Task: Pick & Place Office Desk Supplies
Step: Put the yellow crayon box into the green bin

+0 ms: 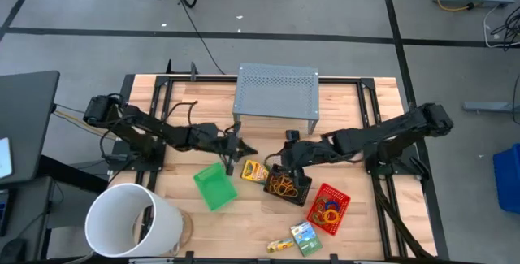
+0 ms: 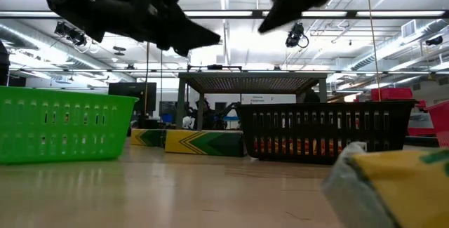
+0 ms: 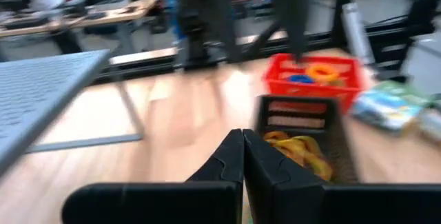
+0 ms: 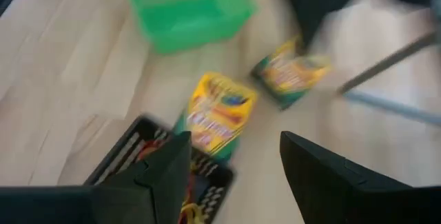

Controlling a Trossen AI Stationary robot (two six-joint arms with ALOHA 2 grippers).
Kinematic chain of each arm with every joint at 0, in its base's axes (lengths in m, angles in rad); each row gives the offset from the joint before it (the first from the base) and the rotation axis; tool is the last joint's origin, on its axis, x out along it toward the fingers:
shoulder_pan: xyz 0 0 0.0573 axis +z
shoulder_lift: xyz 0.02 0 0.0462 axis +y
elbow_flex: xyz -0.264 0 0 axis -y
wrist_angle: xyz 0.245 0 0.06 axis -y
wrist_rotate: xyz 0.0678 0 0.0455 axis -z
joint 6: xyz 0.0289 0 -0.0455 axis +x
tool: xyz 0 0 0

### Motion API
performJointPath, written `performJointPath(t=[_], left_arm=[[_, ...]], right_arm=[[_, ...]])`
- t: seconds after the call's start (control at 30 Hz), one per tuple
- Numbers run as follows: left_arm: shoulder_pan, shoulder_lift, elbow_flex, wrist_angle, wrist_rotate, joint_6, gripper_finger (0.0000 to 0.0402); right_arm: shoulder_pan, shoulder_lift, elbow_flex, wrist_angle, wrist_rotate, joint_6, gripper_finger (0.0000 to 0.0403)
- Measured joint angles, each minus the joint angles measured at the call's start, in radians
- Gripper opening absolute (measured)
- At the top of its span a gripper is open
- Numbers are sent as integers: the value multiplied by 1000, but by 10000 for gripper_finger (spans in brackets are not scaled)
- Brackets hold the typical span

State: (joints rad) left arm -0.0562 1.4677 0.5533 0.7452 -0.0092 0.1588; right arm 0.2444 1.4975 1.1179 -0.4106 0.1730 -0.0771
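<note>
My left gripper (image 1: pixel 245 150) (image 3: pixel 242 158) is shut and holds nothing, hanging above the table between the green tray (image 1: pixel 215 187) and the grey stand. My right gripper (image 1: pixel 279 163) (image 4: pixel 234 145) is open above the black tray's (image 1: pixel 290 184) far left corner; brown rubber bands (image 1: pixel 283 186) lie in that tray. Two crayon boxes (image 4: pixel 216 117) (image 4: pixel 289 72) lie flat on the wood ahead of the right fingers, clear of them. A red tray (image 1: pixel 329 207) holds coloured rings (image 3: pixel 313 72). A blue, green and white pack and a small yellow pack lie near the front edge.
A grey perforated stand (image 1: pixel 276 93) rises at the table's far middle. A big white bucket (image 1: pixel 134 219) lies at the front left corner. Bare wood shows between the green tray and the stand, and right of the red tray.
</note>
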Motion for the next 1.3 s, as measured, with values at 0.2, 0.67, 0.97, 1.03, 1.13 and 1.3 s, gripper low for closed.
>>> performJointPath(t=[0.2,0.67,0.97,1.03,1.13,1.3], left_arm=[[80,0,0,-12,-70,42,4],[291,-20,-71,174,75,6,4],[447,-168,-298,324,405,-94,4],[478,-190,-326,292,461,-124,4],[520,-195,-335,216,487,-198,4],[543,-188,-319,57,446,-358,6]], right_arm=[[-24,131,0,24,-119,-95,231],[-134,199,-1,267,-362,-244,231],[-152,199,-1,288,-448,-272,231],[-153,199,-1,287,-477,-277,231],[-159,199,-1,288,-496,-280,231],[-159,199,-1,287,-495,-278,231]])
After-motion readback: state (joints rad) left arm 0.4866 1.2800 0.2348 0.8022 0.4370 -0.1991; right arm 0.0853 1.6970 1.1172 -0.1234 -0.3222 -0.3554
